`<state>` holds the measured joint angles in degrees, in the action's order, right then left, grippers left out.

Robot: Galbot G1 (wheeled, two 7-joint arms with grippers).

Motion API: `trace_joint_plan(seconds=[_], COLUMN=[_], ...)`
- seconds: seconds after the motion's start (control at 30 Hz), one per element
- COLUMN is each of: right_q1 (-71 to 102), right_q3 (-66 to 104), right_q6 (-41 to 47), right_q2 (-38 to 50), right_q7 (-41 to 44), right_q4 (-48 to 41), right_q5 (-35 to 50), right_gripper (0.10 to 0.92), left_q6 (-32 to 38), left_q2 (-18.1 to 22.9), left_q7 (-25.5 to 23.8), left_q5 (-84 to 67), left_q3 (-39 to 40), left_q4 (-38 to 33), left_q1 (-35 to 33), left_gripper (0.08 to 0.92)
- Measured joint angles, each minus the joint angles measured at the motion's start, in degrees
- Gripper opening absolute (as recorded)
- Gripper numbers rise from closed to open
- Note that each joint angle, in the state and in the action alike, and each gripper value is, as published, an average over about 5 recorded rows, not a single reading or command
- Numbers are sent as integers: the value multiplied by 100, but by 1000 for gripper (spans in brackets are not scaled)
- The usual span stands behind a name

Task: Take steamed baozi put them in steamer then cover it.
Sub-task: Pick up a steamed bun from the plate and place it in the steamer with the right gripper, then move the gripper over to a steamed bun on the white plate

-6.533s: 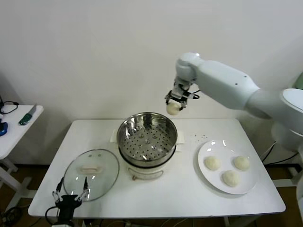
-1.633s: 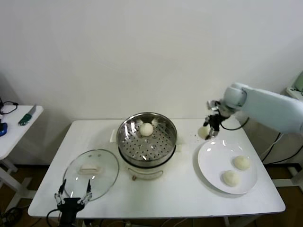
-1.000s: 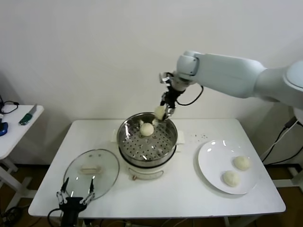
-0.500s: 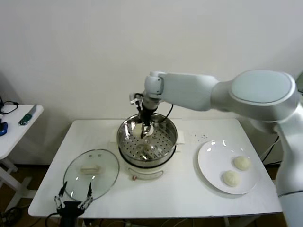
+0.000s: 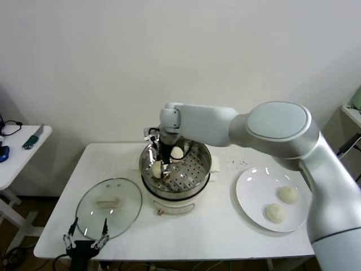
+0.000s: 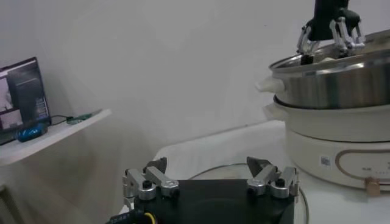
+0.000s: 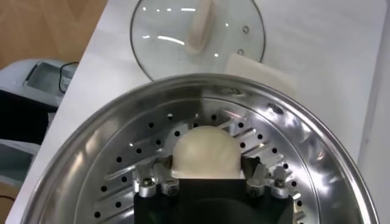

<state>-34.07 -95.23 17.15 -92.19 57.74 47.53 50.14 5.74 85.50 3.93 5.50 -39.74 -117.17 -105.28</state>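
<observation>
Half a second on, your right gripper had sunk to the steamer floor, releasing the second baozi beside the first. Two waited on the plate right of it; left gripper hovered open over the cover.

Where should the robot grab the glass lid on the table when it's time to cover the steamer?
By the cream bar handle at the centre of the glass lid, from straight above. The lid lies flat, handle up, so fingers can close across the bar's narrow width.
</observation>
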Motion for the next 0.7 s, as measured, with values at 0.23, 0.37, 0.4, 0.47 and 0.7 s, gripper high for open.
trace_joint_plan(seconds=[0.23, 0.37, 0.4, 0.47, 0.7], right_q1=[-118, -336, -406, -565, -1097], right_q3=[19, 47, 47, 33, -82], right_q6=[-17, -30, -37, -57, -101], right_q2=[95, 343, 424, 614, 1620], right_q7=[76, 124, 140, 169, 220], right_q4=[108, 316, 387, 556, 1361], right_q5=[-57, -61, -64, -80, -356], right_gripper=[823, 823, 823, 823, 823], left_q6=[-38, -60, -65, -77, -100], left_q2=[0, 0, 0, 0, -2], left_q7=[8, 14, 15, 16, 21], left_q5=[-15, -14, -12, -7, -1], left_q3=[10, 31, 39, 51, 70], left_q4=[-12, -28, -36, -49, -78], left_q1=[19, 28, 30, 34, 37], left_gripper=[823, 823, 823, 823, 823])
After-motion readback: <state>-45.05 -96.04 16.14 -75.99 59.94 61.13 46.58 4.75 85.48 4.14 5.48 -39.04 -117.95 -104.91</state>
